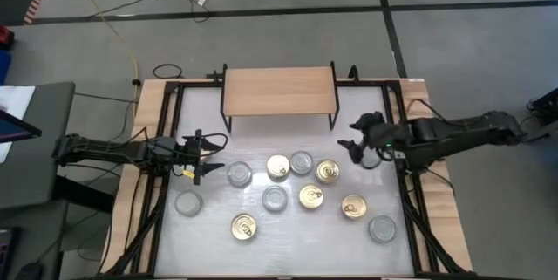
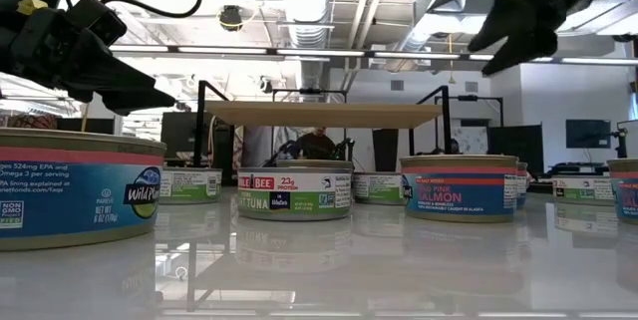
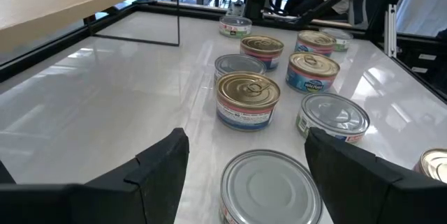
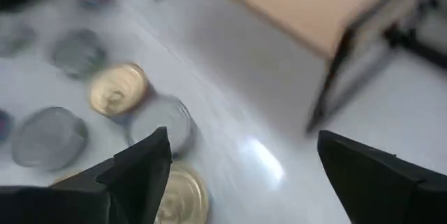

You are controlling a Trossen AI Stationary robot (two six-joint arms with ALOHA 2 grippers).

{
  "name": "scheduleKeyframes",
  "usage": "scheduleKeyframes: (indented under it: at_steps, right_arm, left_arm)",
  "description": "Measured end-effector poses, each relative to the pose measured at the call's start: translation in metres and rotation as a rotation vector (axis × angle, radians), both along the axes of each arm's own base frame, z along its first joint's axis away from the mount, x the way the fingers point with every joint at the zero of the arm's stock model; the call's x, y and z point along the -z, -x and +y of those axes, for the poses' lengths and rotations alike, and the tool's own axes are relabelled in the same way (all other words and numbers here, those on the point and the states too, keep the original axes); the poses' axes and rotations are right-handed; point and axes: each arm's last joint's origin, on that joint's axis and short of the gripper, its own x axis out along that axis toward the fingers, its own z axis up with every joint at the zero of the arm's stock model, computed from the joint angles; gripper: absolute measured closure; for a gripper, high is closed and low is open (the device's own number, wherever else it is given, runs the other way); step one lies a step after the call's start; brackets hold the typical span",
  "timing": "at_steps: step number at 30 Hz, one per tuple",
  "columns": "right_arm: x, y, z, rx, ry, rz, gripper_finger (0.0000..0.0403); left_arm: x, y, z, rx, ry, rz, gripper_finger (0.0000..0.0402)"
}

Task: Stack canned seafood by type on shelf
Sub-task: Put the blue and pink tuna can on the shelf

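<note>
From above, the shelf (image 1: 279,90) is seen at the far side of the white surface (image 1: 261,254), and nothing stands on its wooden board. Eleven cans (image 1: 301,163) are spread on the surface in front of it, all flat and single, none stacked. Five gold lids and six silver lids are counted there.

The left gripper (image 1: 207,156) is held near the left edge of the group, just beside a silver can (image 1: 239,174). Its fingers are apart and nothing is between them. In the left wrist view this same can (image 3: 271,188) is shown directly ahead of the two fingers (image 3: 162,172), with a gold can (image 3: 248,100) behind it; the can is not touched.

The right gripper (image 1: 356,136) is held above the surface near the shelf's right leg, close to a gold can (image 1: 327,172). Its fingers are wide apart and empty. The right wrist view is blurred, but the shelf corner and some cans below are made out.

Only the low view gives the labels: tuna (image 2: 294,192) and pink salmon (image 2: 459,188) are read on the sides. It also shows both grippers well above the cans, and a person sitting behind the shelf.
</note>
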Motion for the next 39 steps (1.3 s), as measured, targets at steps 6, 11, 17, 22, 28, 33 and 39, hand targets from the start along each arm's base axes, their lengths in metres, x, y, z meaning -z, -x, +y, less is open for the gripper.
scheduleKeyframes:
  at_steps: [6,11,17,22,28,33,39]
  right_arm:
    - [-0.001,-0.021,0.008,0.246,-0.178,0.221,0.0049]
    - [0.008,-0.033,0.031,0.332,-0.356,0.250,0.0072]
    - [0.019,-0.033,0.075,0.435,-0.500,0.205,0.0085]
    - [0.032,-0.033,0.107,0.522,-0.586,0.168,0.0086]
    - [0.052,-0.036,0.133,0.615,-0.623,0.158,0.0086]
    - [0.063,-0.041,0.140,0.623,-0.607,0.170,0.0086]
    - [0.062,-0.045,0.133,0.529,-0.544,0.212,0.0086]
  left_arm:
    - [0.000,0.000,0.000,0.000,0.000,-0.001,0.0127]
    - [0.000,0.000,0.000,0.000,0.000,-0.001,0.0127]
    - [0.000,0.000,0.000,-0.006,-0.001,-0.002,0.0127]
    - [-0.002,0.000,0.000,-0.025,0.061,-0.029,0.0127]
    - [-0.013,-0.001,0.001,-0.095,0.349,-0.114,0.0127]
    - [-0.024,-0.002,0.000,-0.096,0.481,-0.153,0.0127]
    - [-0.035,-0.013,-0.008,-0.146,0.568,-0.099,0.0127]
